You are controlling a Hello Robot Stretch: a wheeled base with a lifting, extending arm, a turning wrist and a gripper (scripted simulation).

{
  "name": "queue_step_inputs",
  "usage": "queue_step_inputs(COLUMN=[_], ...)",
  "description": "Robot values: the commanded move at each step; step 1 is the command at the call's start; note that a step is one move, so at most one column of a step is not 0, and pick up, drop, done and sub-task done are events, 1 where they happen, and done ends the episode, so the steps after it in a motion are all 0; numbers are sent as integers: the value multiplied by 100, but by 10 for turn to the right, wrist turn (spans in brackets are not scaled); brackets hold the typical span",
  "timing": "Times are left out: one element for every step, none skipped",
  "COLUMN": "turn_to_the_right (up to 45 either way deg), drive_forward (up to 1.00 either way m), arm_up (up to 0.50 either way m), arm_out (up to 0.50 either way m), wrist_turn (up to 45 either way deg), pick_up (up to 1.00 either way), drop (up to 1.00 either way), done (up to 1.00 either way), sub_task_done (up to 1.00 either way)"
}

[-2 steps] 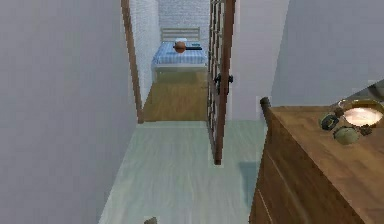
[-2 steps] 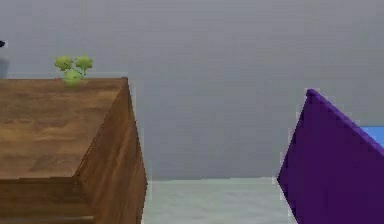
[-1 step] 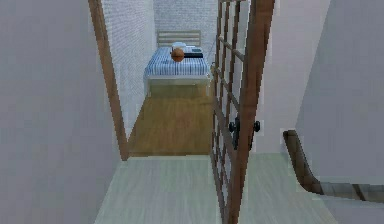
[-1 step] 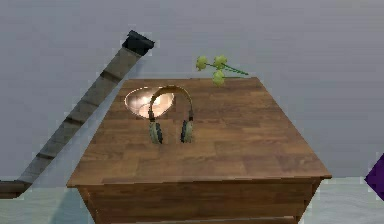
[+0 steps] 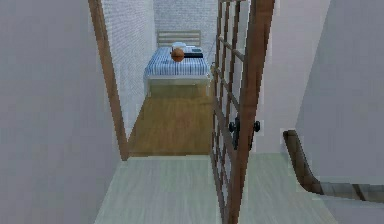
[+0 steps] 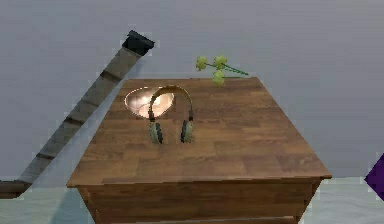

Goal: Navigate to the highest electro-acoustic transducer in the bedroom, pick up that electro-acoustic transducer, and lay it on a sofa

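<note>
Headphones (image 6: 171, 115) rest near the middle of a wooden table (image 6: 250, 150), headband overlapping a pale oval dish (image 6: 138, 99). A green sprig (image 6: 218, 68) lies at the far edge. Claw state: cannot tell. Ahead, a bed (image 5: 178, 68) stands past a glazed door (image 5: 258, 70).

The bed (image 5: 170, 68) is blue-striped, the ball (image 5: 177, 54) orange, the table (image 6: 240, 140) brown wood-grain, the headphones (image 6: 187, 130) tan, the flowers (image 6: 215, 68) yellow-green.

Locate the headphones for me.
Arm side view, left of centre: the headphones sit on the wooden cabinet top, just beside a shallow bowl, with yellow flowers near the far edge.
</note>
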Motion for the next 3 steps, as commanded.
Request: queue_step_inputs(turn_to_the_right=[0,0,0], drive_forward=[0,0,0], arm_up=[38,0,0], arm_out=[0,22,0], wrist_turn=[0,0,450], pick_up=[0,0,0], drop=[0,0,0], done=[0,0,0], sub_task_done=[0,0,0])
